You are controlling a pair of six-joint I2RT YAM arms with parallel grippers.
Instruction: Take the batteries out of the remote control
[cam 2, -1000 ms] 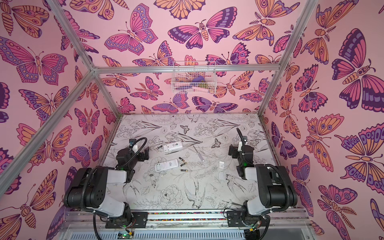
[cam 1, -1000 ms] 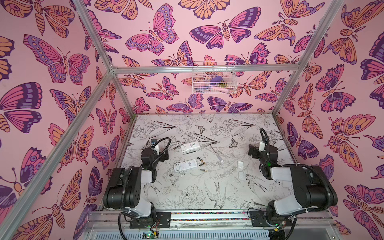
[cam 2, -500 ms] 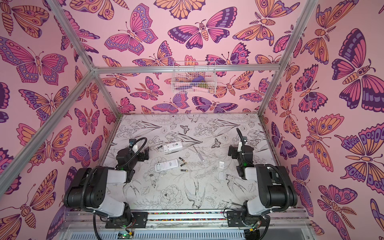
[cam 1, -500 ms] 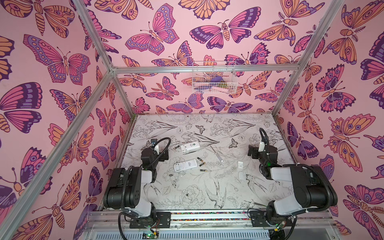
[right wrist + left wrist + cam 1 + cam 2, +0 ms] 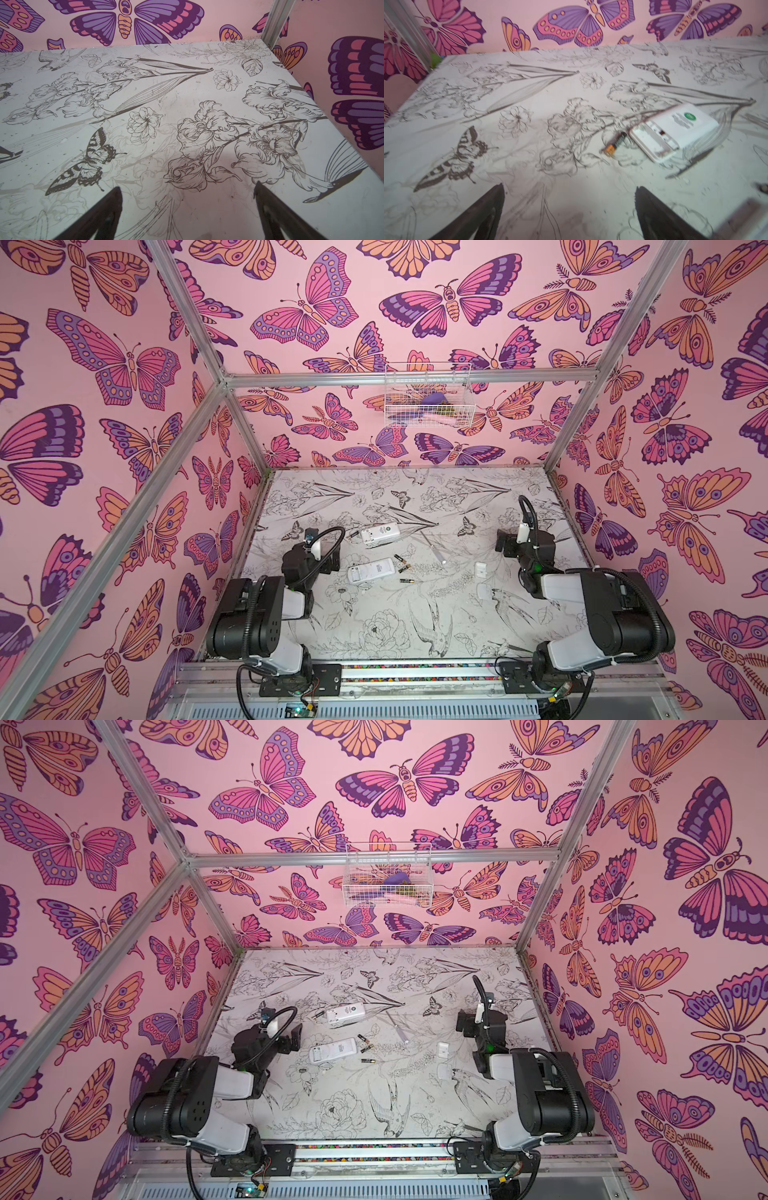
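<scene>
Since four batteries (image 5: 404, 568) lie loose on the table (image 5: 374, 635), the unloading looks as good as done. Three sit in a small cluster just right of the near remote (image 5: 371, 571), left of the table's middle. A lone battery (image 5: 614, 143) lies just beside the left, open end of the far remote (image 5: 380, 534). That remote's bay looks empty in the left wrist view; the near remote's bay is too small in both top views to be sure. Right of the cluster a screwdriver (image 5: 434, 547) lies at a slant, and further right are two white covers (image 5: 481, 569).

The left fingers (image 5: 483, 214) are spread wide and hold nothing, low over bare table just left of the near remote. The right fingers (image 5: 97, 216) are likewise spread and empty, over bare table on the right beyond the covers, well apart from the batteries.

As I judge it, the step in hand is a check and a clean retreat. Doing it well means looking into the near remote's bay before calling the job finished. It also means drawing the left arm off to the left, not across the remotes — the cells are round and would likely roll at a touch. If one is left inside, I would pin the remote with one arm and lift the cell out with the other.
</scene>
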